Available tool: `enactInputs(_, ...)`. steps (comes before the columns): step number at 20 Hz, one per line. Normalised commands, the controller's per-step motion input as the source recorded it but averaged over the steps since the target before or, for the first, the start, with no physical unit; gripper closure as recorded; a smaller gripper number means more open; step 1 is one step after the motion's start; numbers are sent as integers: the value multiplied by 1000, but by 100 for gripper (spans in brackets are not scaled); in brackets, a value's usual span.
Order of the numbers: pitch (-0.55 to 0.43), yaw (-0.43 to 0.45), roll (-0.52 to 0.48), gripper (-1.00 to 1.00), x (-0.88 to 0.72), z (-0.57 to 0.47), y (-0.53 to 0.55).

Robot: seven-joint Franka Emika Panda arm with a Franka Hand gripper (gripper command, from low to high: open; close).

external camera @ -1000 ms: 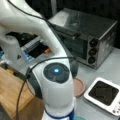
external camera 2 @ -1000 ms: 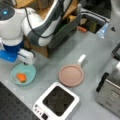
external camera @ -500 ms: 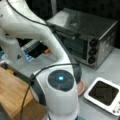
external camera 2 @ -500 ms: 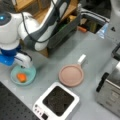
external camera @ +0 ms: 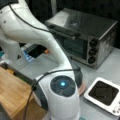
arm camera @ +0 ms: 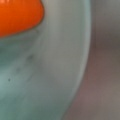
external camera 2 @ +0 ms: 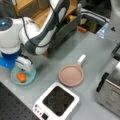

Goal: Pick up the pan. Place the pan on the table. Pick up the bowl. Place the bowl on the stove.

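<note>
Our gripper [external camera 2: 25,65] sits low over the teal bowl [external camera 2: 15,79] at a front view's left; we cannot tell whether its jaws are apart or closed. The pan [external camera 2: 71,75] already lies on the table [external camera 2: 90,52], right of the bowl and just beyond the stove [external camera 2: 58,101]. We judge the bowl pickup is in hand, calling for a firm rim grip. Since a second ago the arm has dropped closer; the bowl fills most of the wrist view, an orange object [arm camera: 17,15] in its top-left corner.

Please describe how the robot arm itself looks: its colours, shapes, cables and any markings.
The arm has glossy white rounded shells with dark grey joint bands. A round dark cap carries a glowing blue light. A thin black cable runs along it. In a front view, the claw end looks white.
</note>
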Motion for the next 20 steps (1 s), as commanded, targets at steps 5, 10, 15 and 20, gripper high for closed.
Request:
enactInputs(5,-38,-15,5,-100,40,-146,96)
enactInputs(10,-67,-12,-36,-100,-48,-85,82)
enactInputs(15,-85,-6,-4,100,-145,-106,57)
enactInputs(20,-104,12,8,100,-175,-89,13)
